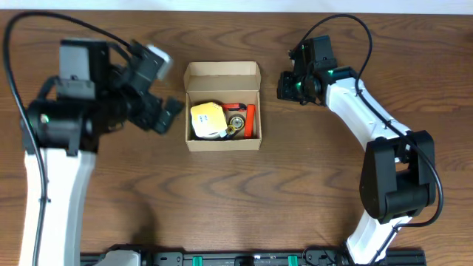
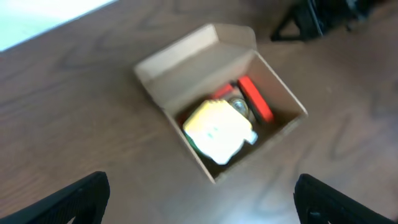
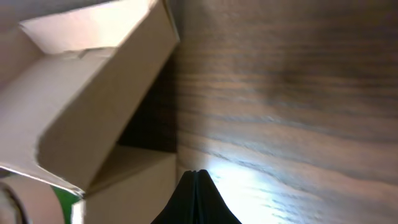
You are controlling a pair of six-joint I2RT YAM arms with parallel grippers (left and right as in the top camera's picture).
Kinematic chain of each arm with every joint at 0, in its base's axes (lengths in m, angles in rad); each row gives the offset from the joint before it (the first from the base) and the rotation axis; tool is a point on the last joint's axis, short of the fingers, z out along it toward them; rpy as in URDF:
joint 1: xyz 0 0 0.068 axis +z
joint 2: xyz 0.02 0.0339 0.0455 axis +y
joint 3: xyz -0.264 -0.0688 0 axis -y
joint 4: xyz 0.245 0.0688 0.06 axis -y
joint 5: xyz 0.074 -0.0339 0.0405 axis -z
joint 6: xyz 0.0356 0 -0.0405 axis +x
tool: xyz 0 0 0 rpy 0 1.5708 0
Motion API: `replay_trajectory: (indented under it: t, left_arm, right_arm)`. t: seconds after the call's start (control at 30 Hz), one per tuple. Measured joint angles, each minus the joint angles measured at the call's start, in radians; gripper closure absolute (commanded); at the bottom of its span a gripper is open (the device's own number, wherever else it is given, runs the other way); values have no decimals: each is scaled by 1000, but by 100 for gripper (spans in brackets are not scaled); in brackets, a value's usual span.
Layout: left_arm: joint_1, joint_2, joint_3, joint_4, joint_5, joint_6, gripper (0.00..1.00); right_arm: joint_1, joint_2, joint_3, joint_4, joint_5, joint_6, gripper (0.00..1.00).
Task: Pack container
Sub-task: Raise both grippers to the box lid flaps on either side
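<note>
We see even, fairly bright light from above, with soft shadows beside the container [image 1: 222, 74]. Left wrist view is blurred throughout. Right wrist view is soft up close, with glare on the table [image 3: 249, 180].

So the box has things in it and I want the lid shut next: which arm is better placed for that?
Probably right. The right gripper, shut, sits level with the container's open flap, just beside it. The left gripper, open, is level with the container's middle instead.

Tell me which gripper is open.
The left gripper: its fingers stand spread far apart, empty. The right gripper has its fingers pressed together, holding nothing, beside the container.
</note>
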Motion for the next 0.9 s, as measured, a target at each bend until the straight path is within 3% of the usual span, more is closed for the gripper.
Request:
replay_trajectory:
  t: [0.23,0.43,0.63,0.67,0.7,0.8,0.87,0.9]
  left_arm:
    - [214,267,3,104,299,39,5]
    - [235,497,3,274,432,29,5]
    - [232,648,3,525,495,-110,4]
    - [232,666,3,548,499,-131,8]
    - [232,685,3,574,505,-153,27]
    - [232,730,3,609,510,-194,62]
    - [232,753,3,621,509,-214,94]
    - [232,763,3,622,508,-227,94]
  right_arm:
    - [0,0,-4,60,-20,8,99]
    - [-4,1,-5,83,-28,12,99]
    - [-8,35,-5,110,-31,31,99]
    - [-9,43,-5,113,-32,33,99]
    - [-9,53,-5,119,-34,35,99]
    - [-9,74,-7,135,-40,41,99]
    - [-9,84,-7,146,-47,50,99]
    - [-9,90,-7,157,-53,57,99]
